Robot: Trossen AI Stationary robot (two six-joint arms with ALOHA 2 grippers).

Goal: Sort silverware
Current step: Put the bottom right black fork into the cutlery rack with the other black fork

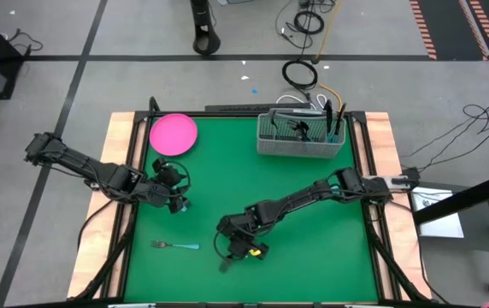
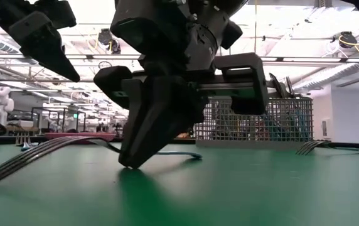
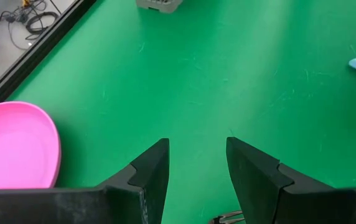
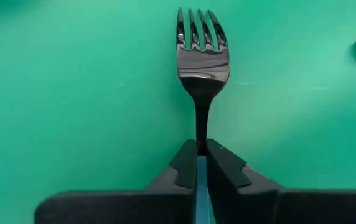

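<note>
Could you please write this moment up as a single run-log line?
right tool: shut on dark-headed, light-blue-handled fork at green mat | left tool: open, empty, near round pink plate | another fork: loose | grey mesh basket: holds silverware

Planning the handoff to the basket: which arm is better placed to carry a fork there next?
Right. The right claw is shut on a fork, while the left claw hangs open and empty near the pink plate.
</note>
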